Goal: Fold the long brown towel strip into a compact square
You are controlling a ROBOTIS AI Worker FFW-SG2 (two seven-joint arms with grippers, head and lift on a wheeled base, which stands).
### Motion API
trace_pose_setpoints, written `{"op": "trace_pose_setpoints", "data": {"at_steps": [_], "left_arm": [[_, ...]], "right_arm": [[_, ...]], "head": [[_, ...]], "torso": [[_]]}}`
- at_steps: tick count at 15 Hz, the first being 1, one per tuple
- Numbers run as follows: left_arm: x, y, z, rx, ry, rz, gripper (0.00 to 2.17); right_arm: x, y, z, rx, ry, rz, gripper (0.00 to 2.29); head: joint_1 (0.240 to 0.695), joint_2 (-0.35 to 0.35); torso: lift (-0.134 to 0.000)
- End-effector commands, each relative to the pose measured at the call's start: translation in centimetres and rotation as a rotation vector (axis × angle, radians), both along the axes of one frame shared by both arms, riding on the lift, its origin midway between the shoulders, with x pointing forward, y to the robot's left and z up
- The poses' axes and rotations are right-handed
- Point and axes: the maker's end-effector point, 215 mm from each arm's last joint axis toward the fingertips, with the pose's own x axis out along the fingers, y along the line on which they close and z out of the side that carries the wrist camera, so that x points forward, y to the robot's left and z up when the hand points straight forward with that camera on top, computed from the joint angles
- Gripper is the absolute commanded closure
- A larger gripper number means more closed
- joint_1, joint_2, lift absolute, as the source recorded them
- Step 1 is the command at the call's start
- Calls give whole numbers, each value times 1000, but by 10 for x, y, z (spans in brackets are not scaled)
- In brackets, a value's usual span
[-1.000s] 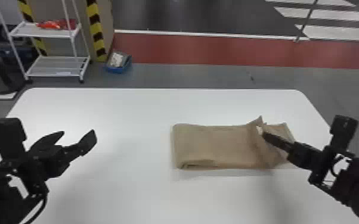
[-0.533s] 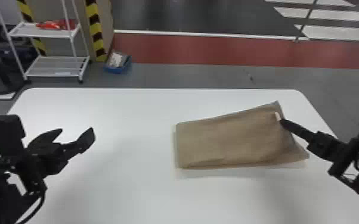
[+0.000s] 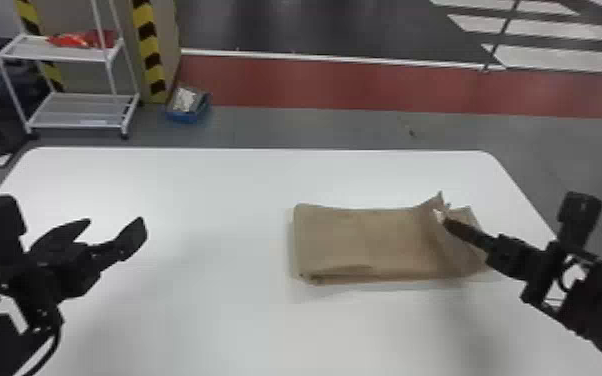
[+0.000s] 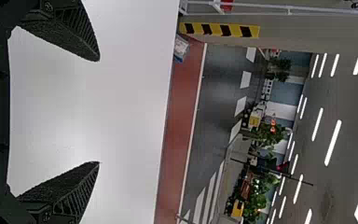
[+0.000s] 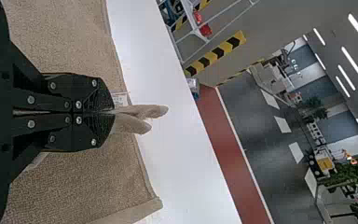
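Note:
The brown towel (image 3: 360, 240) lies folded in layers on the right half of the white table, its far right part raised to a peak. My right gripper (image 3: 442, 220) is at that peak, coming in from the right. In the right wrist view, my right gripper (image 5: 113, 112) is shut on a pinch of the towel (image 5: 74, 186), with small folds poking out past the fingertips beside a white tag. Over the table's left side my left gripper (image 3: 115, 227) stands open and holds nothing; in the left wrist view, the left gripper (image 4: 99, 112) has its fingers wide apart above bare tabletop.
The white table (image 3: 190, 320) has bare surface left of the towel and in front of it. Beyond its far edge stand a white wire rack (image 3: 77, 110) and a blue box (image 3: 187, 106) on the floor.
The right gripper moved out to the right and back left with the towel, whose right part first stretched out and lifted, then slackened and bunched. The left arm has barely moved.

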Motion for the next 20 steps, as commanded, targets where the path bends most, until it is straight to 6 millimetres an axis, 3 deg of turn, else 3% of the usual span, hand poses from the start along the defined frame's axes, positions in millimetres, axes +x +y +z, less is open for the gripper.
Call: {"op": "trace_pose_setpoints", "data": {"at_steps": [1,4,6,9,11,14,18,20], "left_arm": [[-2,-2,-4,3,13,-5,100],[-2,0,-5,12,13,-3,100],[-3,2,-6,13,21,-2,100],[-4,-2,-11,13,34,-8,100],[-4,-3,-10,13,33,-8,100],[-4,1,-11,20,37,-3,100],[-1,1,-10,27,32,-3,100],[-1,0,-9,24,31,-4,100]], "right_arm": [[-3,-9,22,12,-43,-18,1423],[-5,-45,55,34,-107,-73,1423],[-4,-62,62,27,-88,-80,1423],[-3,-39,26,-3,-16,-35,1423],[0,-37,18,1,-16,-38,1423],[-1,-40,31,11,-45,-44,1423],[-4,-81,60,15,-96,-99,1423],[-7,-90,61,5,-96,-107,1423]], "head": [[695,-112],[695,-124],[695,-143],[695,-170],[695,-162],[695,-153],[695,-165],[695,-184]], "torso": [[-124],[-124],[-124],[-124],[-124],[-124],[-124],[-124]]}}
